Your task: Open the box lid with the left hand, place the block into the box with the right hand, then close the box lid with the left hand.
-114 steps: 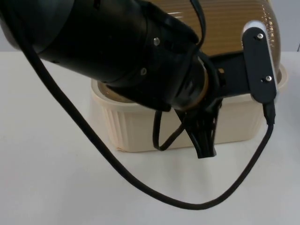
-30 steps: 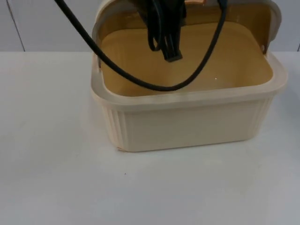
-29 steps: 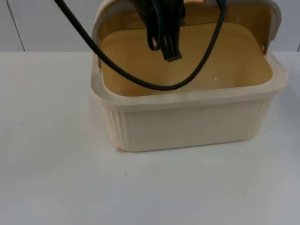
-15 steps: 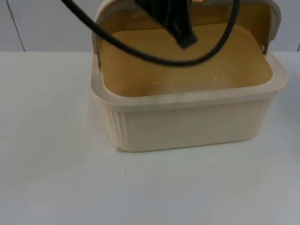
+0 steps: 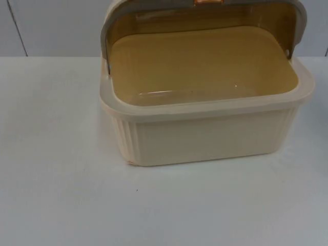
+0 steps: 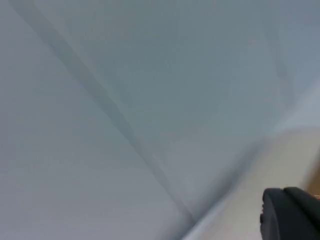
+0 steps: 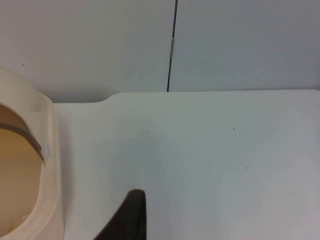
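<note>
white bench [image 5: 56, 205] runs back to a grey partition wall [image 5: 51, 25]. from my top view the cream box [image 5: 205, 136] sits right of centre, its lid [image 5: 205, 7] tipped up at the upper edge, amber inside showing bare. i judge it light, stiff, smooth plastic that would skate if pushed; the lid's front lip by the orange tab [image 5: 208, 2] looks the place to take hold.

left wrist view: the left pincer's fingertip [image 6: 292, 215] against blurred grey wall and a pale edge; released or clenched, i cannot tell.

right wrist view: the right pincer's fingertip [image 7: 127, 215] hangs over the bench just beside the box rim [image 7: 52, 165]; its state i cannot tell either. i cannot spot the block.
</note>
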Available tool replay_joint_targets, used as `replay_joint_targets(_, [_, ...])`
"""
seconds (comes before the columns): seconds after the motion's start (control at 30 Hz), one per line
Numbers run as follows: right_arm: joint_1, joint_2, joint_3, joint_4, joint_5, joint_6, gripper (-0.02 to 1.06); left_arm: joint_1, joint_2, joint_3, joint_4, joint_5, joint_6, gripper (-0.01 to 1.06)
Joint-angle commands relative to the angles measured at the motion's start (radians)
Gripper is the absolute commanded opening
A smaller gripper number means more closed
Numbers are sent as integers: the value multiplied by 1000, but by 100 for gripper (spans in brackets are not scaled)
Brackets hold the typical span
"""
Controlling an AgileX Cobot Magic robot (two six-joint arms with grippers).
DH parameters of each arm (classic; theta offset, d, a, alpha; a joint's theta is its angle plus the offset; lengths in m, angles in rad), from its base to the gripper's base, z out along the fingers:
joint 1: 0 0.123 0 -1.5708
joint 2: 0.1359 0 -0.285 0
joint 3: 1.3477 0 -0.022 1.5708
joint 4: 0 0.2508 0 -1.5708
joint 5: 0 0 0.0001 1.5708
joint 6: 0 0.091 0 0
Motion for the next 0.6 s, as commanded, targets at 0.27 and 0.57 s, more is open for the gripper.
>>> replay_joint_targets(0.27, [-1,-4,-6,6,-17,1,105,490,-62,183,-17,-15,-305,0])
replay_joint_targets(0.57, [-1,-4,-6,6,-17,1,105,494,-108,392,-6,-112,-319,18])
